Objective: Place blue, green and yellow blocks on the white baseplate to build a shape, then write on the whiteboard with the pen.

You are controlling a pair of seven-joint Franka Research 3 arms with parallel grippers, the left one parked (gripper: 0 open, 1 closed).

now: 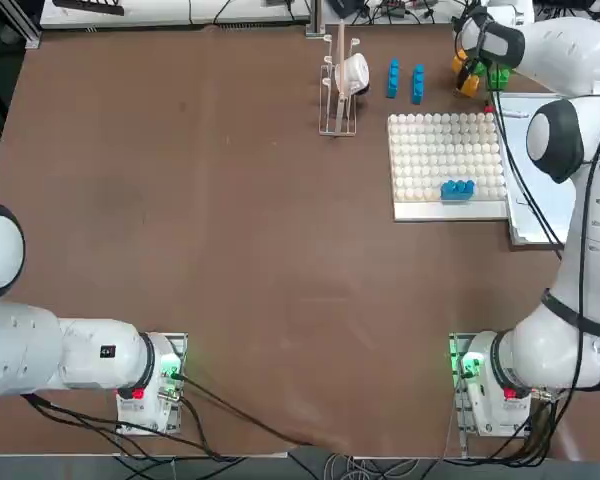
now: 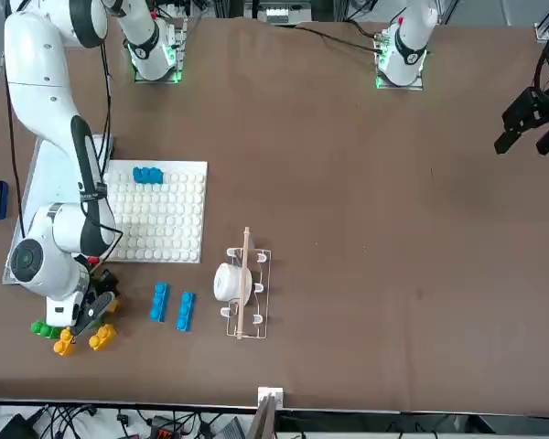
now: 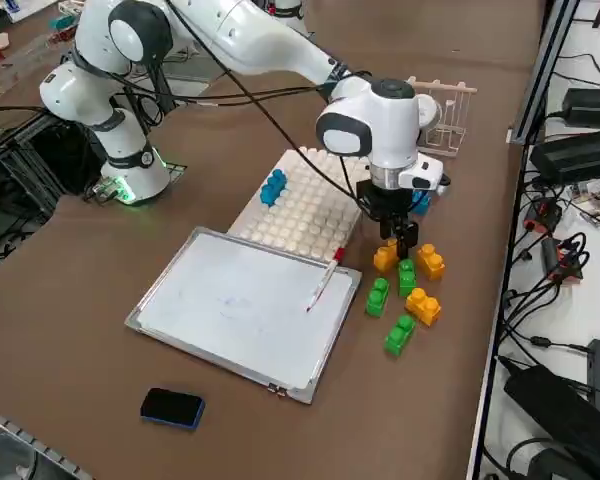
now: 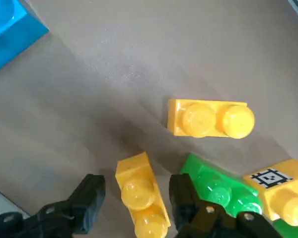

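Right gripper [image 4: 136,196], fingers spread astride a yellow block [image 4: 140,195] beside the white baseplate [image 1: 446,160]; light, rigid, glossy-slick, best pinched on flat long sides.

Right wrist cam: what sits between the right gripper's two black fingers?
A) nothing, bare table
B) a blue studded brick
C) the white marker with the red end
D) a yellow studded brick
D: in the right wrist view a yellow studded plastic brick lies between the black fingers of the right gripper, which flank it with a gap on each side; a green studded brick lies just outside one finger.
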